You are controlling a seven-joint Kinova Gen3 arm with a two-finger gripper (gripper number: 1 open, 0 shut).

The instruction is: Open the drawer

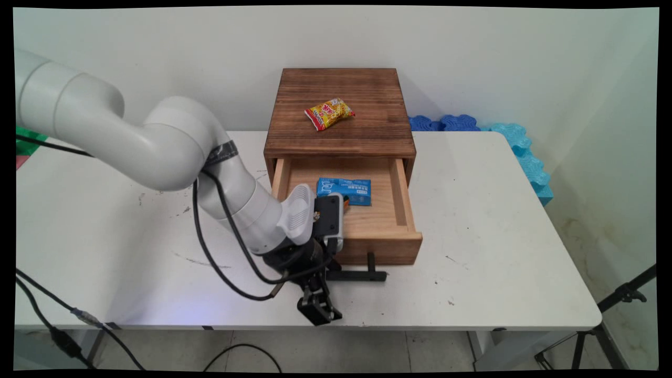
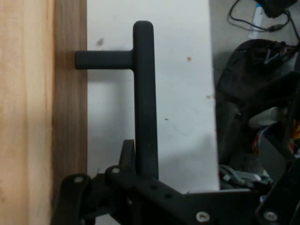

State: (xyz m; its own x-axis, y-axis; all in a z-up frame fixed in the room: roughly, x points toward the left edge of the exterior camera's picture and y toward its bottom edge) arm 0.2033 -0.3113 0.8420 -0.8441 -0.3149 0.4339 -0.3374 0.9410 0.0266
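Note:
A dark wooden box (image 1: 341, 94) stands at the back of the white table (image 1: 499, 236). Its light wood drawer (image 1: 400, 194) is pulled out towards the near side. A blue packet (image 1: 344, 190) lies flat in the drawer. A yellow and red snack packet (image 1: 329, 113) lies on the box top. My gripper (image 1: 319, 310) points down at the left end of the drawer's black bar handle (image 1: 362, 275), close to the table's front edge. In the hand view the handle (image 2: 144, 93) runs straight up from my gripper (image 2: 140, 173), with the drawer front (image 2: 70, 117) to its left.
Blue foam pieces (image 1: 520, 147) lie along the wall behind the table's far right corner. A black tripod (image 1: 625, 299) stands off the table's right end. Black cables (image 1: 220, 262) hang from the arm over the table's left half.

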